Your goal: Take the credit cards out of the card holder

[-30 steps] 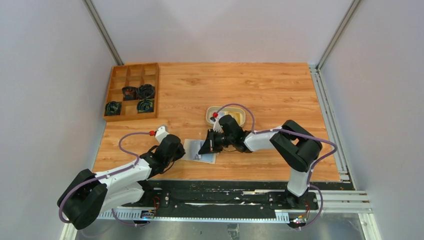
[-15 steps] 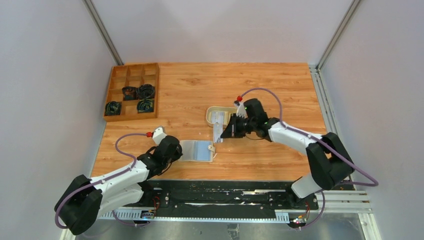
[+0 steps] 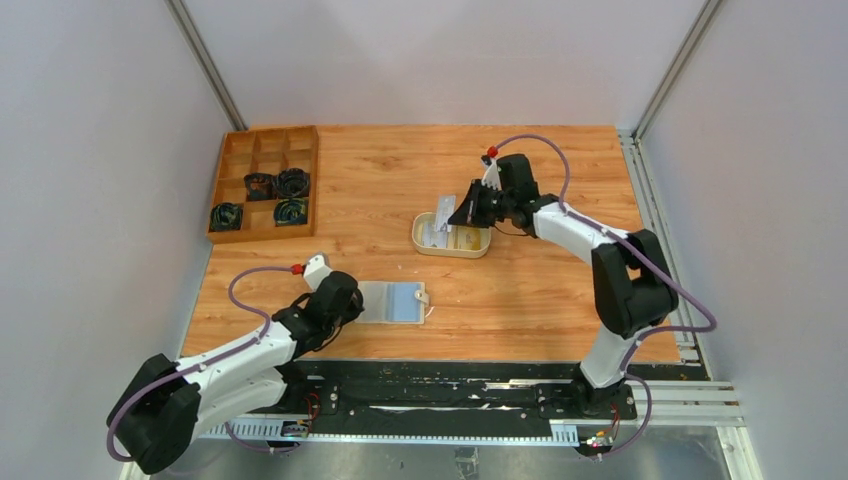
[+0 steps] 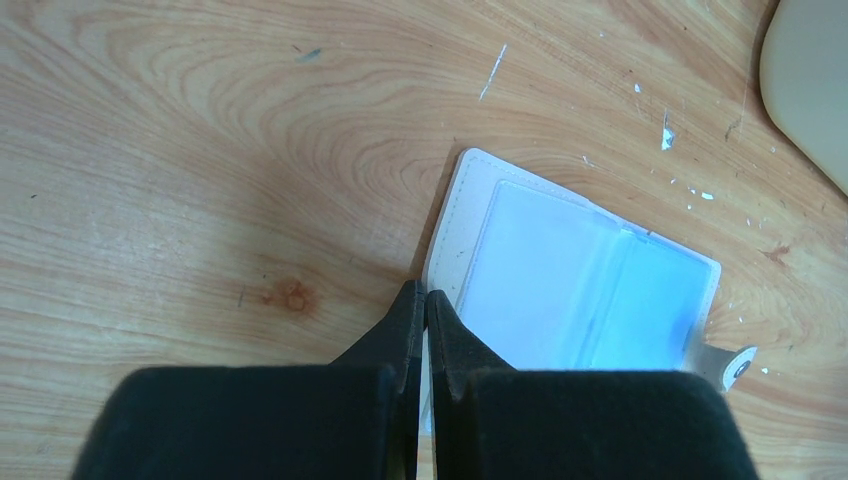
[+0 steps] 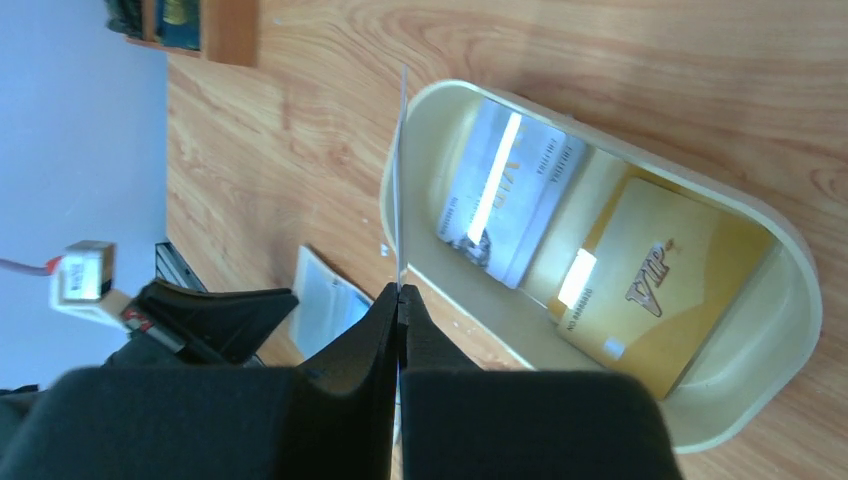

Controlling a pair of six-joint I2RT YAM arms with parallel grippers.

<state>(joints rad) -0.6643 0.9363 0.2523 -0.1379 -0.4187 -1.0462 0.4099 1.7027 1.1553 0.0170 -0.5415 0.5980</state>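
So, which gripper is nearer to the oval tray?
Right. The right gripper holds a card edge-on just over the tray; the left gripper is far away, shut on the edge of the open card holder.

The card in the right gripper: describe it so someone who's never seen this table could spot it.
On the wooden table, find the oval cream tray near the middle; the right gripper hangs by its rim. It pinches a thin card, edge-on to the wrist camera. Unlike the whitish card and the yellow card lying flat inside, it is held aloft.
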